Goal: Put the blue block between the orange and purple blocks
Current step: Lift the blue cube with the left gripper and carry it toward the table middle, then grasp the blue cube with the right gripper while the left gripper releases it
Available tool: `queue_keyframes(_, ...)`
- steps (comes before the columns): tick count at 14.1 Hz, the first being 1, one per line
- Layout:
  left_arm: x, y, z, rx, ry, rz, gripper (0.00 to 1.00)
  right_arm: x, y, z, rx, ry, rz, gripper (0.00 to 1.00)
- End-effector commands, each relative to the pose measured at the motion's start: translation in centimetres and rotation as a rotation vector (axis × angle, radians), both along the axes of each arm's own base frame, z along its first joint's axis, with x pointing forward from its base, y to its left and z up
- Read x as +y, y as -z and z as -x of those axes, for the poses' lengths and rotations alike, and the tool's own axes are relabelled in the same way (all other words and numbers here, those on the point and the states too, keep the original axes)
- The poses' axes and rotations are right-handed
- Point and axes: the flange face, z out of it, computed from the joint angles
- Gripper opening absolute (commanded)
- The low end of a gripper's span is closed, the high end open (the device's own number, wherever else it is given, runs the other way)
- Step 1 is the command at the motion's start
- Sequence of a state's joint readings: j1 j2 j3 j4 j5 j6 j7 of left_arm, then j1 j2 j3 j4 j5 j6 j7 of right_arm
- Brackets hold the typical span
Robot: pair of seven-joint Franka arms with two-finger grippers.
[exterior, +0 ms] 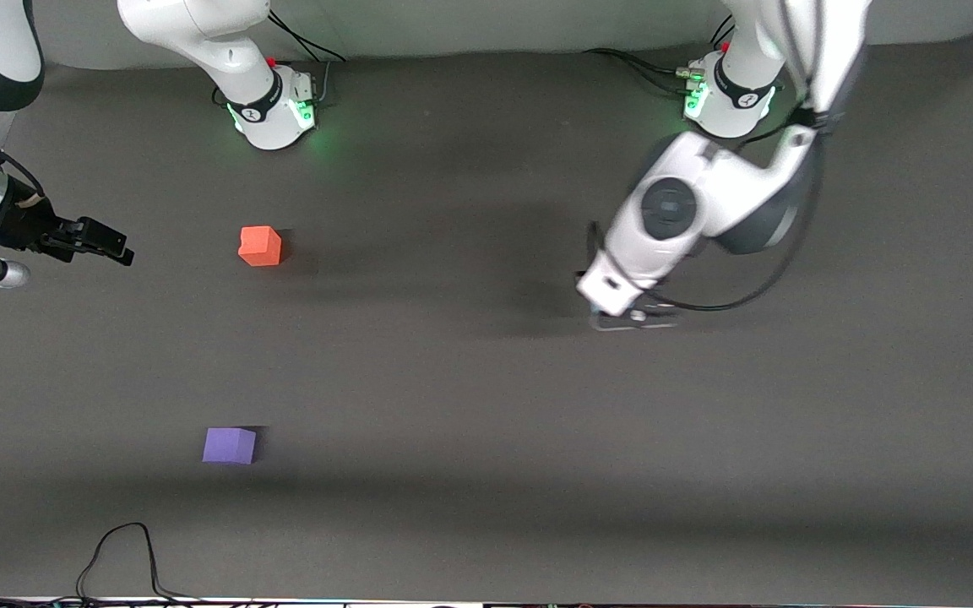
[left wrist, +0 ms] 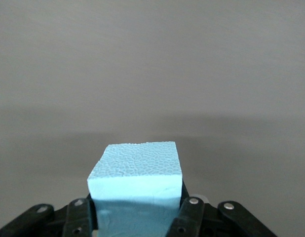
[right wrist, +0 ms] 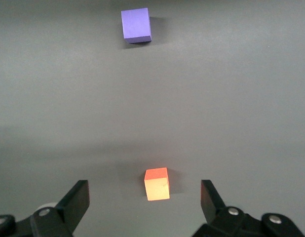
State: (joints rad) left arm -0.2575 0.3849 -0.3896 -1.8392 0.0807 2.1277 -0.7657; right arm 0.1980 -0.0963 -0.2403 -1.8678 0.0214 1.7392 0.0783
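I see the left gripper (exterior: 634, 319) clamped on the blue block (left wrist: 137, 190), hanging over the table (exterior: 470, 371) toward the left arm's end — the block sits between both fingers (left wrist: 184, 217). The orange block (exterior: 260, 246) rests on the table, and the purple block (exterior: 230, 445) lies at about 6 o'clock from it, nearer the front camera, well apart. The right gripper (right wrist: 145, 207) waits with fingers spread wide — over the right arm's end.
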Motion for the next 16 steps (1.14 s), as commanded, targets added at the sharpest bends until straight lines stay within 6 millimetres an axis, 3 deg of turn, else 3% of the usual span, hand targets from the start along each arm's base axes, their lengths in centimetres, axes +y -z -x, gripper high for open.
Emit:
queue_keyframes(1, -7.9, 2.7, -0.9, -0.025, -0.07, -0.011, 0.23, 0.2, -0.3, -0.3, 0.012, -0.007, -0.017, 1.0)
queue_keyframes(2, -10.5, 3.6, -0.1, -0.04, -0.077, -0.022, 0.23, 0.3, -0.2, -0.3, 0.014, -0.007, -0.017, 1.0)
queue_keyframes(4, -13.7, 6.4, 2.0, -0.045, -0.059, -0.053, 0.23, 1.1, 0.6, -0.8, 0.024, -0.017, -0.014, 1.0)
queue_keyframes(8, -14.8, 11.4, 3.1, -0.036, -0.021, -0.042, 0.24, 1.5, 1.6, -1.3, 0.03, -0.02, -0.011, 1.0)
queue_keyframes(9, -14.9, 11.7, 3.2, -0.039, -0.015, -0.037, 0.28, 1.5, 1.6, -1.3, 0.03, -0.02, -0.011, 1.0)
queue_keyframes(10, -15.0, 11.9, 3.4, -0.034, -0.006, -0.04, 0.51, 1.7, 1.6, -1.3, 0.032, -0.022, -0.011, 1.0)
queue_keyframes(11, -15.4, 11.9, 3.8, -0.036, 0.003, -0.039, 0.95, 1.7, 1.8, -1.3, 0.035, -0.022, -0.012, 1.0)
queue_keyframes(13, -15.6, 11.4, 3.9, -0.037, 0.008, -0.044, 1.0, 2.9, 2.1, -1.4, 0.039, -0.035, -0.031, 1.0)
queue_keyframes(16, -14.8, 7.4, 2.6, -0.064, 0.003, -0.045, 1.0, 6.4, 3.1, -1.8, 0.048, -0.072, -0.08, 1.0)
